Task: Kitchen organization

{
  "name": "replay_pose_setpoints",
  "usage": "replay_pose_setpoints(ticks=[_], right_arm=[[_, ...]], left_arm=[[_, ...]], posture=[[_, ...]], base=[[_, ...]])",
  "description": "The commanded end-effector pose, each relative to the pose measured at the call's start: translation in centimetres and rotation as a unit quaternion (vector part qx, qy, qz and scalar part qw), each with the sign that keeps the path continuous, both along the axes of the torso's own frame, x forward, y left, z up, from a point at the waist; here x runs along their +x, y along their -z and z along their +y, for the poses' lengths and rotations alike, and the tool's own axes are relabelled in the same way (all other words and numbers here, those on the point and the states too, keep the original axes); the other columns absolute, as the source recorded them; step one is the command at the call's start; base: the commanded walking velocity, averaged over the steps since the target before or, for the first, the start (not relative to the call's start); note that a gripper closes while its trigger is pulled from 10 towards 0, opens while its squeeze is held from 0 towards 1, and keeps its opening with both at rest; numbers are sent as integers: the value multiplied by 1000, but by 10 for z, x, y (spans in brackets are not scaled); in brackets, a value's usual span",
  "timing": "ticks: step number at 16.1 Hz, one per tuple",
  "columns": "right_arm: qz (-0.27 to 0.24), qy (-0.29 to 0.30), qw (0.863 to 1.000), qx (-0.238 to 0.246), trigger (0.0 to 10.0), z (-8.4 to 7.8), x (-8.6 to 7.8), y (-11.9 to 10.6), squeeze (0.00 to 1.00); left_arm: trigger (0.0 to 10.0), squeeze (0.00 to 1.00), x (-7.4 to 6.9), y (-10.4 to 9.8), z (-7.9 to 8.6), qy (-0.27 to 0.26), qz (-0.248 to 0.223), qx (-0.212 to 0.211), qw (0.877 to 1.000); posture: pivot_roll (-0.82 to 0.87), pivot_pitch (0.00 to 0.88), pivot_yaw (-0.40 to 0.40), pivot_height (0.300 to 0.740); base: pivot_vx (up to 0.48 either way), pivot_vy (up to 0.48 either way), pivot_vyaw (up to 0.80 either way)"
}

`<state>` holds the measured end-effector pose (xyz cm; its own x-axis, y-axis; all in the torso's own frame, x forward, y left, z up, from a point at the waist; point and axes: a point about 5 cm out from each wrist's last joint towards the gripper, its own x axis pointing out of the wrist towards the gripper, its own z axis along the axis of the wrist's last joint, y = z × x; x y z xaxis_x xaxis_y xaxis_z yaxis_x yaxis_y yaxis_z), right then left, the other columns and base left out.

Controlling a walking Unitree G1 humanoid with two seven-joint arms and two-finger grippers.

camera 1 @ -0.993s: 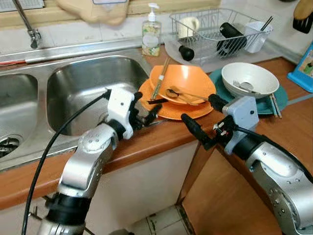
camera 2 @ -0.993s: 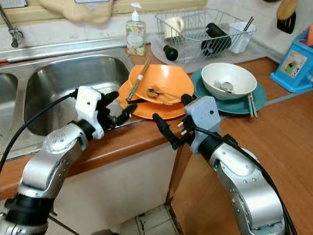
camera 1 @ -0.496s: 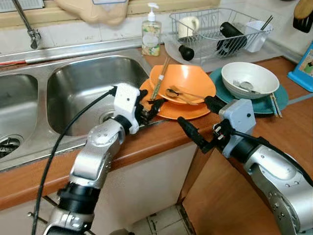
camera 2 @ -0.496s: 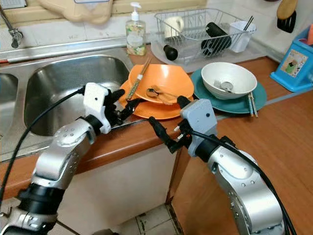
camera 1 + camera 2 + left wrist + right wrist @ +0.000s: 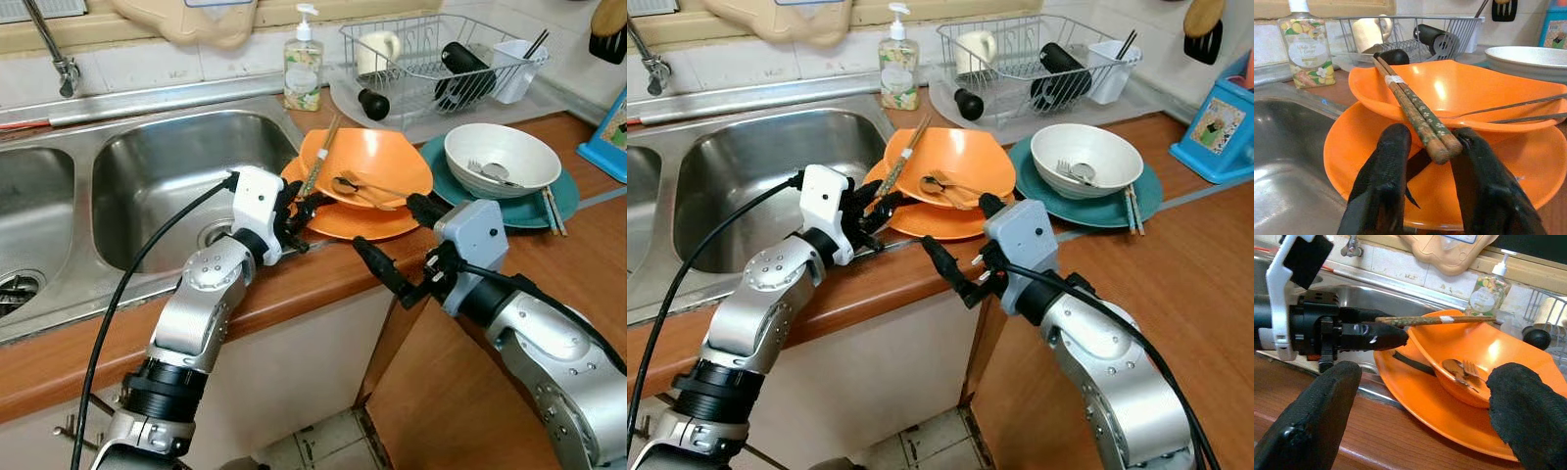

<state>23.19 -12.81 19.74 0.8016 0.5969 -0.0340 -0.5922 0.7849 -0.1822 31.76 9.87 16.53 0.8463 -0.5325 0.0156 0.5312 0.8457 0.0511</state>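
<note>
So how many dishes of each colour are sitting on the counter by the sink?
Orange: 2, the orange bowl and the orange plate under it
White: 1, the white bowl
Teal: 1, the teal plate
Total: 4

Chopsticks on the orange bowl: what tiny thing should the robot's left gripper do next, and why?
Probably close the left gripper. Its open fingers already sit on either side of the near ends of the chopsticks, which lie across the rim of the orange bowl. One finger seems to touch them already, so a gentle squeeze should grip them before lifting.
</note>
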Motion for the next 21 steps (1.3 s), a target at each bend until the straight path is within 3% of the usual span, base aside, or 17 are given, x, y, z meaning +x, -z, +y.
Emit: replay_pose_setpoints(ticks=[1,15,20,21], right_arm=[[-13,-4,1000,-3,10000,1,-1,-4,0],[-13,-8,1000,-6,10000,4,-3,-2,0],[-14,-8,1000,-8,10000,4,-3,-2,0],[-15,-9,1000,-9,10000,4,-3,-2,0]], left_arm=[[3294,0,4,-6,1,-6,-11,3,1000],[3843,0,1,-11,3,5,-28,4,1000],[1569,0,-5,-14,6,2,-45,0,999],[1569,0,-7,-17,9,1,-56,-10,998]], posture=[[-135,0,36,740],[-134,0,39,740],[-136,0,41,740],[-135,0,40,740]], base=[[0,0,0],[0,0,0],[0,0,0],[0,0,0]])
